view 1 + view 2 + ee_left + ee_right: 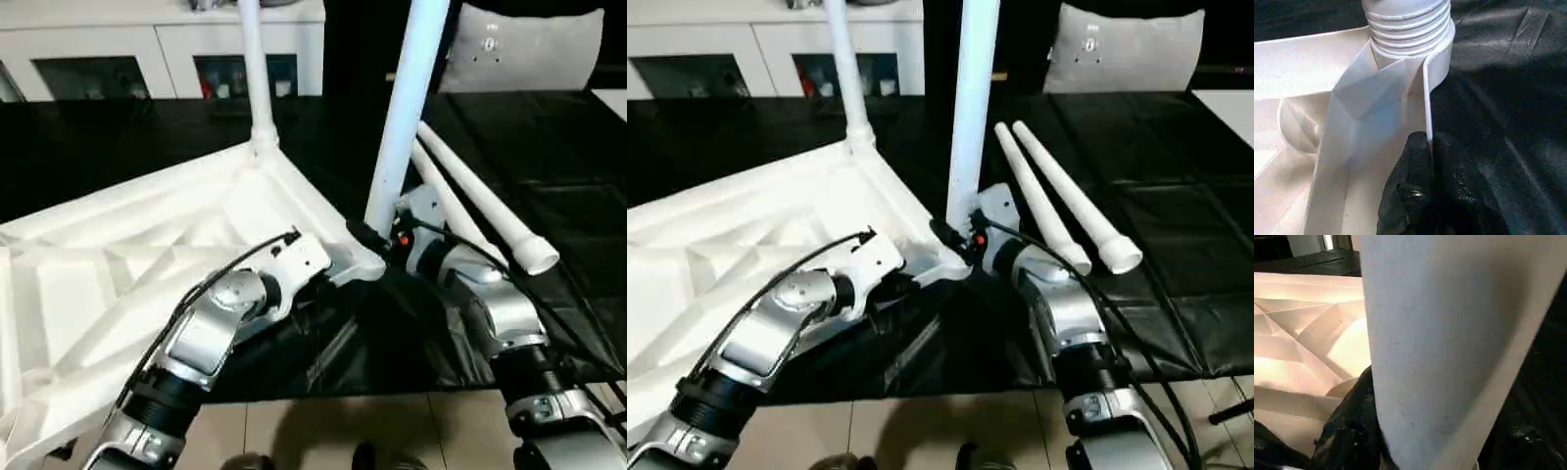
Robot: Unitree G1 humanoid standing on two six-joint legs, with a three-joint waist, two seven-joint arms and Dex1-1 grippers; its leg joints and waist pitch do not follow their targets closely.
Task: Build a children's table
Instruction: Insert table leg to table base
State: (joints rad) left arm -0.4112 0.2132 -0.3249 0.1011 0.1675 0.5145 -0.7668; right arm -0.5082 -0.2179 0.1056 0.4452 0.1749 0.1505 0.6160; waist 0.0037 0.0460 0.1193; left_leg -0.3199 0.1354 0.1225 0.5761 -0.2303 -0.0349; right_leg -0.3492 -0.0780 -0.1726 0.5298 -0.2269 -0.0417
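Two upright legs [253, 69] [404, 108] run past the frame's top.

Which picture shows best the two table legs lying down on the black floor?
The right eye view: both loose legs lie whole, side by side, on the black sheet. The left eye view shows them too, partly behind the upright leg in the right gripper.

The work surface is covered with a black sheet [549, 137], creased in places. Beyond it stands a white cabinet [167, 44] with glazed doors; small items sit behind the glass. A grey pillow [524, 49] rests upright nearby. Beige floor tiles [323, 431] border the near edge.
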